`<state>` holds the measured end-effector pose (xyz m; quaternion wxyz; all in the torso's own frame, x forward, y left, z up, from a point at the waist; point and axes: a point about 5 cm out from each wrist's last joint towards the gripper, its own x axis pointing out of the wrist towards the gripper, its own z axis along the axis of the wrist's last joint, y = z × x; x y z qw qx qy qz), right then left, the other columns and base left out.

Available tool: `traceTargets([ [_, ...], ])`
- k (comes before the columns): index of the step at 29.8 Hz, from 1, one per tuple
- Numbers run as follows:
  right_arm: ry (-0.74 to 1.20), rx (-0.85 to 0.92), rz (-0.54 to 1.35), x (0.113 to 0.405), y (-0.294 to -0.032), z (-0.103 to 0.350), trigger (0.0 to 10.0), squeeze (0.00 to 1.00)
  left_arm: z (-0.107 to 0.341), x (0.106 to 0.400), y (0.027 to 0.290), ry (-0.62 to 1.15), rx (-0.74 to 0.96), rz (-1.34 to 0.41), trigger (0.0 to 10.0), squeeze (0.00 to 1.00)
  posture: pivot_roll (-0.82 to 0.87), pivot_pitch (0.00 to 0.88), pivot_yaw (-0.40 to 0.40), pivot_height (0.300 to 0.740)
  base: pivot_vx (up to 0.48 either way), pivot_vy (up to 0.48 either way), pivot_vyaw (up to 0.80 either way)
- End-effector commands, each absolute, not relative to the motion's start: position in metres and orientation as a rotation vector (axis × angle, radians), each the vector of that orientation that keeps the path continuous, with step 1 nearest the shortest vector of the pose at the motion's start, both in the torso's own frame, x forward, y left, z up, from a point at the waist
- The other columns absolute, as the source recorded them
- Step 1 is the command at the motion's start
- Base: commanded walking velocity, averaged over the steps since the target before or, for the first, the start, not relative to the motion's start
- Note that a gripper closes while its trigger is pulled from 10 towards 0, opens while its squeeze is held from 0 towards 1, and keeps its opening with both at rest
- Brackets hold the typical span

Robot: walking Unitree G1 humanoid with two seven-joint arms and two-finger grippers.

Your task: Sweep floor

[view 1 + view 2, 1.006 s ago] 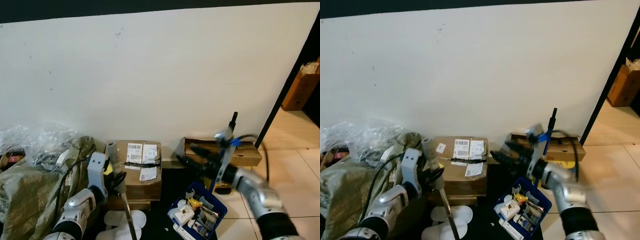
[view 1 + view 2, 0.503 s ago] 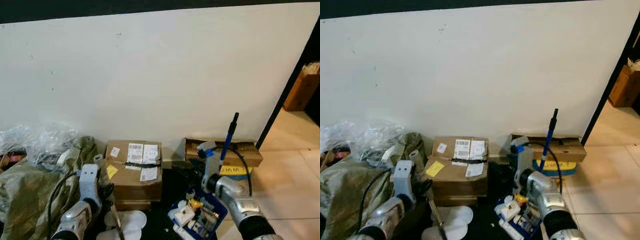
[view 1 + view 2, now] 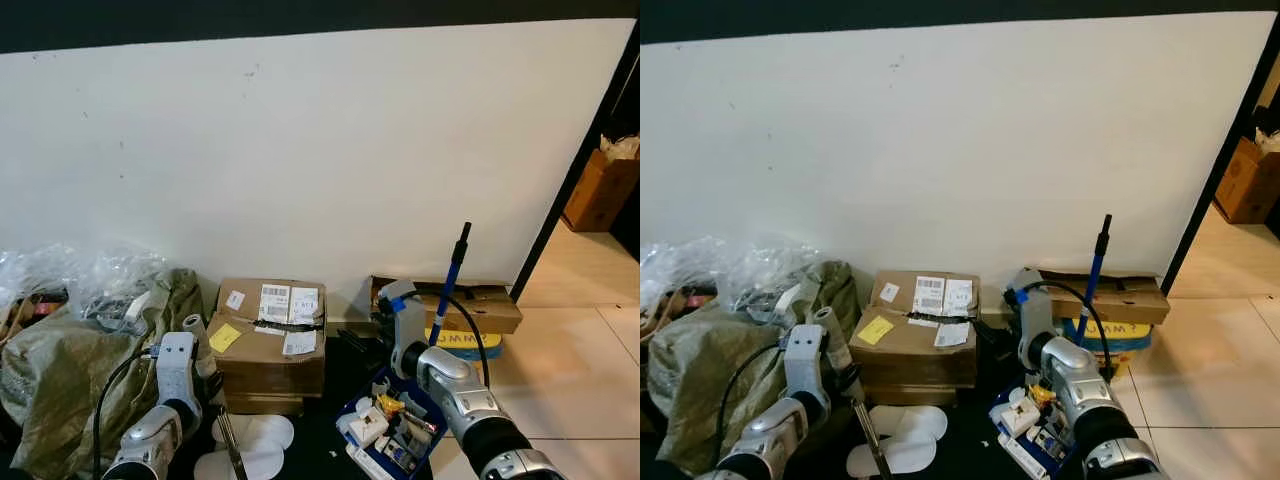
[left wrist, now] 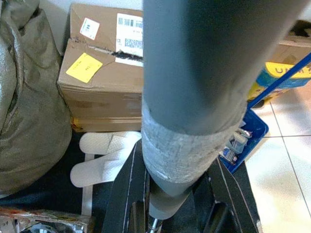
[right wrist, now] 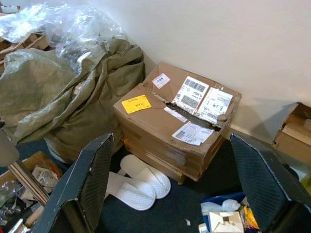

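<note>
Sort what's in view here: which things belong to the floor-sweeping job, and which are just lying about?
For the job:
- broom handle, clamped in the left gripper
- right gripper, open, holding nothing

Lying about:
- cardboard box with labels
- white slippers
- blue bin of small items
- green sack
- clear plastic wrap
- blue pole leaning at the wall

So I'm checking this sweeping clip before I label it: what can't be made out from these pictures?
- The broom handle: its head is cut off by the lower edge in the eye views, and the left gripper hides its base in the left wrist view.
- Shipping labels on the cardboard box: print too small to read.
- Contents of the blue bin: small, partly behind the right arm.
- Plastic bags: contents unclear.
</note>
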<state>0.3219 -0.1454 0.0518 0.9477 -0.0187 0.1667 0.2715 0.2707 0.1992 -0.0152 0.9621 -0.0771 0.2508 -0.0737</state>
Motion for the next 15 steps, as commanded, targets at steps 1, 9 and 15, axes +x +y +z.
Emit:
traceTargets([
  [1, 0.326, -0.066, 0.567, 0.3238, -0.1395, 0.0529, 10.0, 0.00, -0.0089, 0.2783, 0.1979, 0.484, -0.142, -0.156, 10.0, 0.00, -0.03, 0.000, 0.012, 0.740, -0.368, 0.000, 0.00],
  [9, 0.320, -0.083, 0.571, 0.3247, -0.1373, 0.0512, 10.0, 0.00, -0.0046, 0.2827, 0.1968, 0.466, -0.134, -0.170, 10.0, 0.00, -0.04, 0.000, 0.012, 0.740, -0.371, 0.000, 0.00],
  [15, 0.316, -0.095, 0.571, 0.3255, -0.1374, 0.0511, 10.0, 0.00, -0.0030, 0.2842, 0.1964, 0.458, -0.132, -0.176, 10.0, 0.00, -0.04, 0.000, 0.013, 0.740, -0.372, 0.000, 0.00],
])
